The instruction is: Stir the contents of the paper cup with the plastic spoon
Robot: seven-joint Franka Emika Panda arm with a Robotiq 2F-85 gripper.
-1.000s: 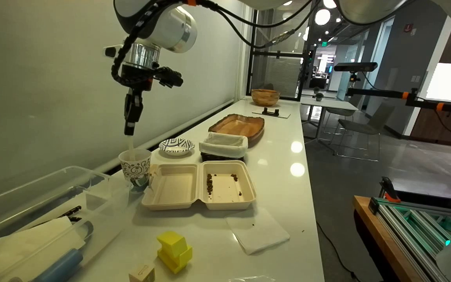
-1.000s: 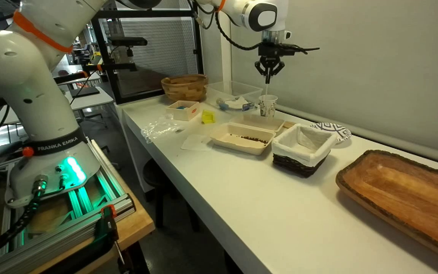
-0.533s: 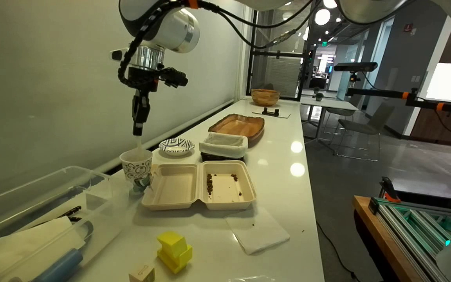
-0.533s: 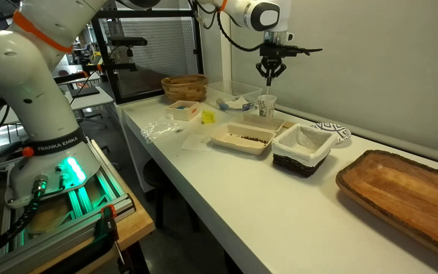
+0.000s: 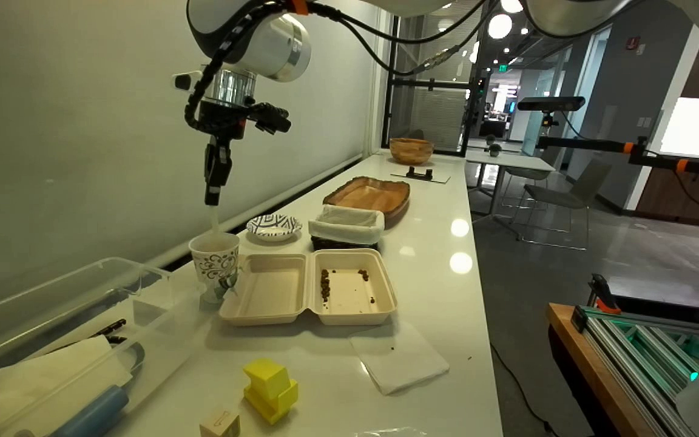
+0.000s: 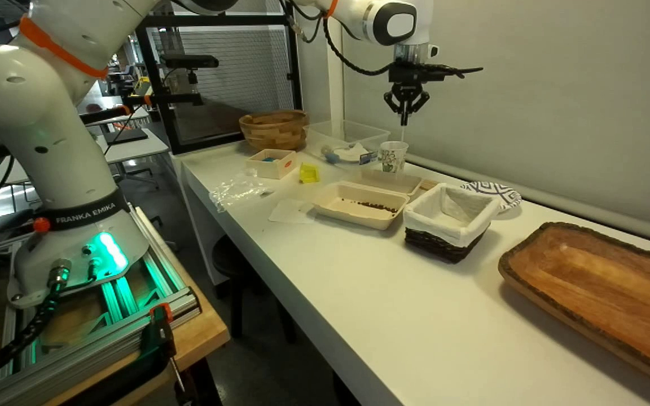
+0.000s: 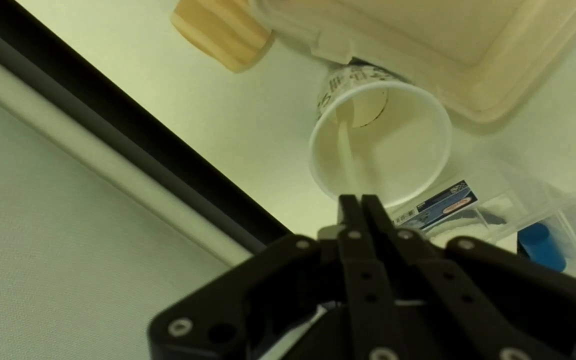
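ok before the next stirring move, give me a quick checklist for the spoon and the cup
1. Grip on the plastic spoon: ok, the end effector is shut on it.
2. Spoon inside the paper cup: ok, its lower end is below the rim in the wrist view.
3. Cup standing: ok, in both exterior views.
4. Cup held steady: not ok, nothing shows gripping it.
5. Cup apart from the beige clamshell box: cannot tell, they sit very close.
6. What is in the cup: cannot tell, the inside just looks pale.
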